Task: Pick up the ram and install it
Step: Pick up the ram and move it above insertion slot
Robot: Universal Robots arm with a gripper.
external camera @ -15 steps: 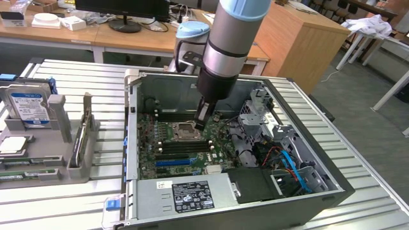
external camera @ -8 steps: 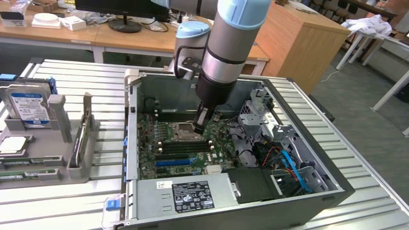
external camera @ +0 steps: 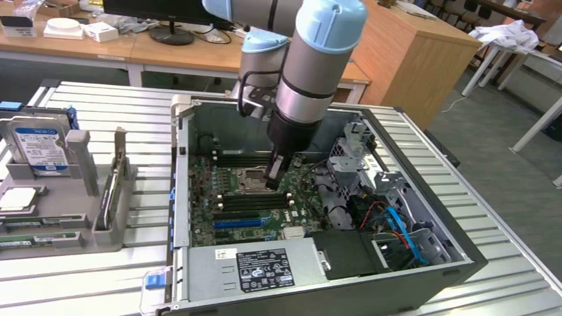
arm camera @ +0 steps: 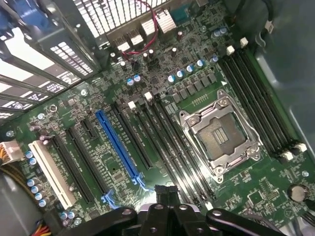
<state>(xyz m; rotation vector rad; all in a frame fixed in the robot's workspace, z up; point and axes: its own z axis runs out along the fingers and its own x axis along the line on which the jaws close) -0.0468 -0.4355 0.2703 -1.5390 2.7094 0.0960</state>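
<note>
Lab room, wooden desks [external camera: 176, 56] at the back. In front, a slatted metal table [external camera: 88, 108] carries an open computer case [external camera: 457, 263] lying on its side, toward the table's near edge. The arm [external camera: 307, 72] reaches down into the case. The gripper [external camera: 275, 178] hangs just above the motherboard [arm camera: 162, 83], beside the bare CPU socket [arm camera: 219, 132] and over the memory slots [arm camera: 172, 147] next to it. Jaws: clenched shut on nothing; the wrist view shows a small dark block at their tip, nothing clearer. Ram: not between the jaws. A thin board [external camera: 112, 191] stands on edge in a grey rack [external camera: 79, 217] by the table's edge at the exterior view's left, near a hard drive [external camera: 39, 151]; possibly a ram stick, not certain. The slots on both sides of the socket look empty. Judgement: install not done, no ram in hand, gripper placed at the slots.
</note>
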